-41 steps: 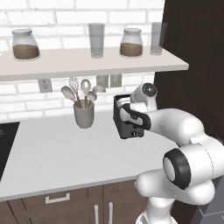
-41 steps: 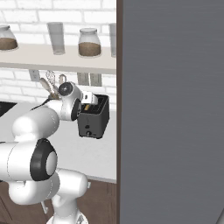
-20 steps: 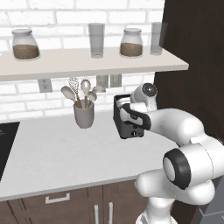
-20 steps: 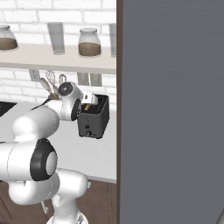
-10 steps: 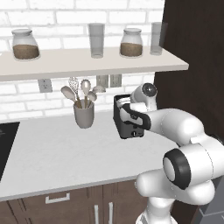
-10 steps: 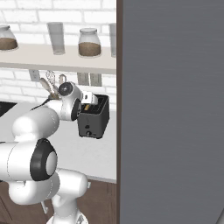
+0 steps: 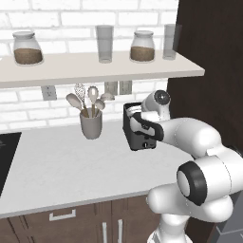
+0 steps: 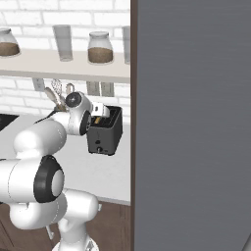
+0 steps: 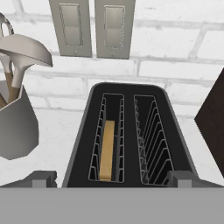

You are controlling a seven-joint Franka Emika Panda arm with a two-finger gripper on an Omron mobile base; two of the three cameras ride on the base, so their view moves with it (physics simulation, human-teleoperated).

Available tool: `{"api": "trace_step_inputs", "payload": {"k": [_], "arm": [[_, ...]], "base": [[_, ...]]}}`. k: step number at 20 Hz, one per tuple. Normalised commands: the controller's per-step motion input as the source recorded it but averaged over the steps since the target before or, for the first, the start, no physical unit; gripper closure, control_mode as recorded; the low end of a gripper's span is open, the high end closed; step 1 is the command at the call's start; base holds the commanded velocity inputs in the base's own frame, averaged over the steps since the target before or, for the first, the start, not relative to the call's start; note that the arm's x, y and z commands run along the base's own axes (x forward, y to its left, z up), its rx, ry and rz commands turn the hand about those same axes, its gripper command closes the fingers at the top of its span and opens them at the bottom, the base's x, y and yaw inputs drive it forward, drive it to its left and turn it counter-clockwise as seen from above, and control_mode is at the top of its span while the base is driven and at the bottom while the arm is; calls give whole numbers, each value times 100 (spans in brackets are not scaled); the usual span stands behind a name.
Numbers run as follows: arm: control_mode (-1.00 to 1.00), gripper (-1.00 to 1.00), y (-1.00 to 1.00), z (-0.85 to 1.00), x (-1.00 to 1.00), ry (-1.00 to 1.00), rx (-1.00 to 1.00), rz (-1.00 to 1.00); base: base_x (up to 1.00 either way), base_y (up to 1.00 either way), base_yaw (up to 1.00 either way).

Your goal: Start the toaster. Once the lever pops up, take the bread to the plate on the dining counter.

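Above the toaster (image 9: pixel 127 135), gripper (image 9: pixel 111 177) hangs over the near end, camera looking down into both slots. Two dark fingertips (image 9: pixel 41 178) stand wide apart at the bottom of the hand view, one off the left side of the toaster body, one over its right edge — spread, nothing between them.

Bread (image 9: pixel 106 149) sits on edge in the toaster's left slot as the hand view shows it, sunk within the wire guides; right slot bare. Slice's long axis runs along the slot, from the gripper's end toward the brick wall behind the toaster. So the bread lies directly below and slightly ahead of the gripper, a little left of its midline.

From the left base view, the hand covers most of the toaster's top. Lever position cannot be made out. From the right base view, the toaster's narrow front face with its round knob faces the camera.

Left of the toaster: grey utensil cup (image 7: pixel 91 126) with spoons. Behind the toaster: two light switches (image 9: pixel 91 27). Cup and toaster stand on the pale counter (image 7: pixel 61 163).

Judgement: a pull would go straight up, fingers closing across the slice's thin faces.
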Motion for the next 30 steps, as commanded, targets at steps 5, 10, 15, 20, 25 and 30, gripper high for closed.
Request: {"api": "trace_step_inputs", "payload": {"k": [5, 10, 15, 20, 25, 30], "arm": [[-100, -100, 0, 0, 0, 0, 0, 0], [-100, -100, 0, 0, 0, 0, 0, 0], [-100, -100, 0, 0, 0, 0, 0, 0], [-100, -100, 0, 0, 0, 0, 0, 0], [-100, -100, 0, 0, 0, 0, 0, 0], [-100, -100, 0, 0, 0, 0, 0, 0]], "base": [[0, 0, 0], [0, 0, 0], [0, 0, 0], [0, 0, 0], [0, 0, 0], [0, 0, 0]]}}
